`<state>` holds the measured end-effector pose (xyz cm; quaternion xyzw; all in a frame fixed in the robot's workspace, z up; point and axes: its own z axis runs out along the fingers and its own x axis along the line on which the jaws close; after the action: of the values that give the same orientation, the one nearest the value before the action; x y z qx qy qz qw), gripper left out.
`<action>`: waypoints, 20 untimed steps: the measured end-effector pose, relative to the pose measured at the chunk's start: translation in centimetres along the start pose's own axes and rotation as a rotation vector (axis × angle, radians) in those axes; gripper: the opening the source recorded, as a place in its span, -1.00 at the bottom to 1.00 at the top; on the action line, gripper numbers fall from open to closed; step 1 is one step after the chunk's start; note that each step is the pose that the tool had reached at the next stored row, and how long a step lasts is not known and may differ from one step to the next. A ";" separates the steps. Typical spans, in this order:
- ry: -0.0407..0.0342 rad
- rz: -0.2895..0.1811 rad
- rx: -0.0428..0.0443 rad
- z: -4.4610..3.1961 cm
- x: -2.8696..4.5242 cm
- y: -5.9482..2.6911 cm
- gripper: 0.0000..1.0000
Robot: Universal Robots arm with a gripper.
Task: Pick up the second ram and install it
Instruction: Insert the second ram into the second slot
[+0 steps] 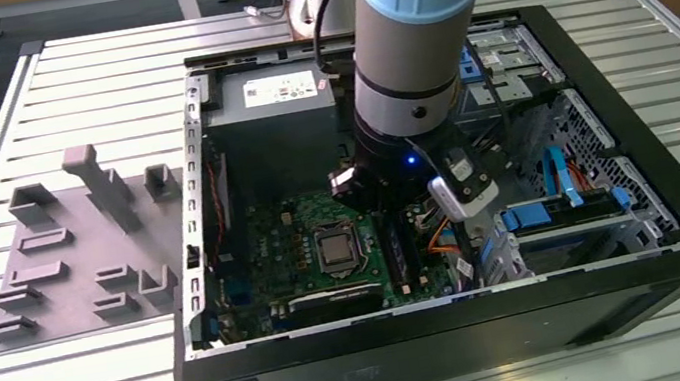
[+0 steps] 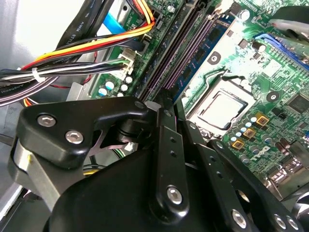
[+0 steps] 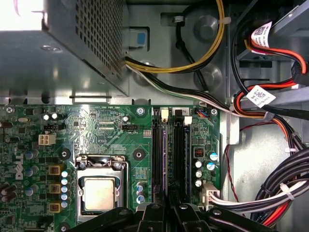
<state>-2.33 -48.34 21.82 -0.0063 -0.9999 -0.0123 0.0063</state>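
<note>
Hovering over black slots (image 3: 169, 154), tool (image 3: 169, 210) nearly shut, blue-green chip-dotted ram (image 2: 205, 50) seated.

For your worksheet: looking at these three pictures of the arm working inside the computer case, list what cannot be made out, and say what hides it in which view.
- Second ram: in the second wrist view, a blue-green stick stands in the slots; whether it is fully seated cannot be told.
- Slots' near ends: covered by the gripper in the first wrist view.
- Slots' far ends in the exterior view: the arm blocks them.
</note>
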 end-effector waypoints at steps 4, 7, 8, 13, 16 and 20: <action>0.0003 -0.010 0.0002 0.12 0.00 0.00 -0.72; 0.0003 -0.010 0.0001 0.27 -0.01 -0.01 -0.72; 0.0003 -0.010 0.0001 0.32 -0.01 -0.01 -0.72; 0.0007 -0.010 0.0001 0.56 -0.01 -0.01 -0.72; 0.0017 -0.010 0.0004 0.62 -0.01 -0.02 -0.72; 0.0031 -0.010 0.0002 0.64 -0.01 -0.02 -0.72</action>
<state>-2.33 -48.34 21.18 -0.0013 -0.9999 -0.0122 0.0077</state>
